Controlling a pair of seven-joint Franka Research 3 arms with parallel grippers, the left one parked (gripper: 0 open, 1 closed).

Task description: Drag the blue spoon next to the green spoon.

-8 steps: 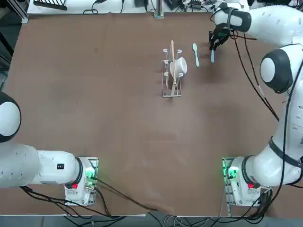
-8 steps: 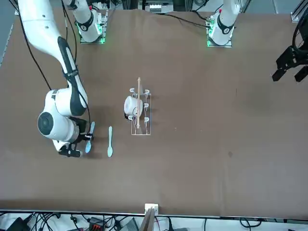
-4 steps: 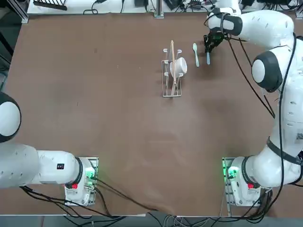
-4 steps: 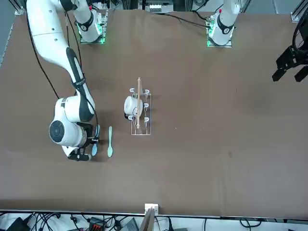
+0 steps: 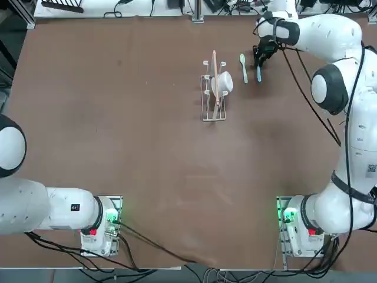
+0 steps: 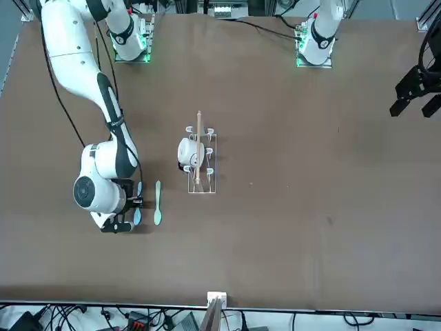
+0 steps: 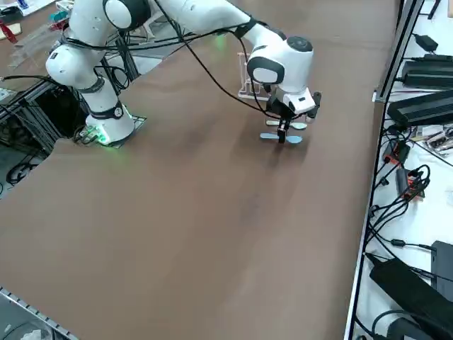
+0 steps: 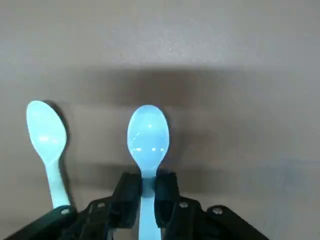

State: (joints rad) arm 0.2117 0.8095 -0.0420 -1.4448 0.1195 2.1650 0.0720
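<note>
The blue spoon (image 8: 148, 136) lies flat on the brown table, and my right gripper (image 8: 146, 194) is shut on its thin handle just behind the bowl. The green spoon (image 8: 47, 139) lies parallel to it a short gap away, bowl pointing the same way, not touching. In the top view the blue spoon (image 5: 258, 72) is near the top edge of the table, just right of the green spoon (image 5: 243, 66), with my right gripper (image 5: 259, 57) over its far end. The front view shows the blue spoon (image 6: 136, 216) partly hidden under the wrist, beside the green spoon (image 6: 157, 204).
A small wire rack (image 5: 214, 93) holding a white cup (image 5: 224, 82) and a wooden stick stands just left of the green spoon in the top view. The table's far edge (image 5: 235, 16) runs close behind the spoons, with cables and gear beyond it.
My right gripper has slid the blue spoon along the table toward the green spoon, narrowing the gap. The green spoon and the rack stayed put.
</note>
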